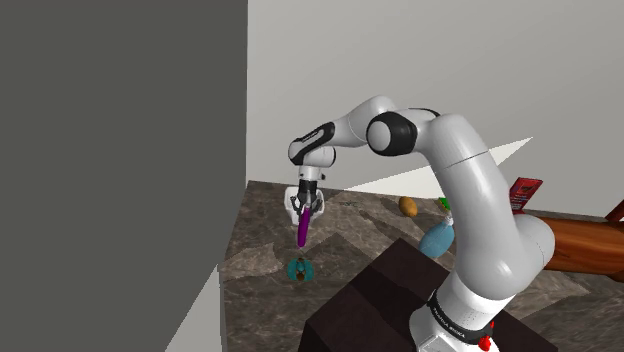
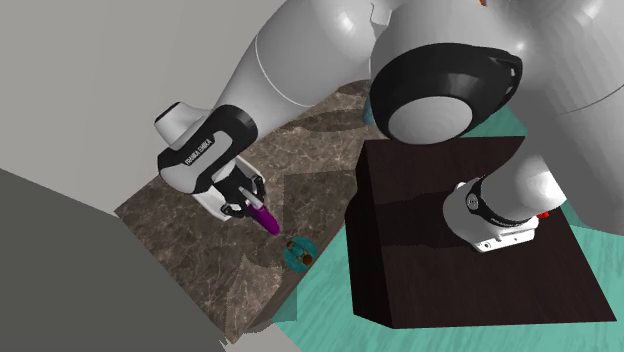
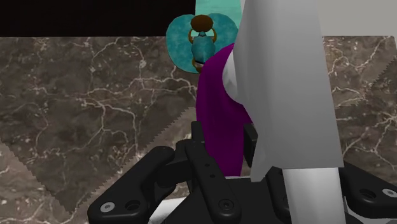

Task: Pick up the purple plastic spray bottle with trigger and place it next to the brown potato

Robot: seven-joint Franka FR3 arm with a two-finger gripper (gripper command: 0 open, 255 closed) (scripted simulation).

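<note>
Above a dark marble counter [image 1: 350,235], we see the black gripper [image 1: 304,207] clamped on a purple spray bottle [image 1: 303,230], its fingers pressed against the bottle's sides in the wrist view. The bottle hangs downward from the hand, seemingly clear of the stone. Just below its lower end, a small teal object [image 1: 299,268] sits near the counter's edge. A brown potato [image 1: 408,206] lies well apart, toward the shoulder view's right, near a pale blue object [image 1: 437,240]. The white arm [image 1: 470,190] reaches out from its dark stand [image 1: 370,300].
</note>
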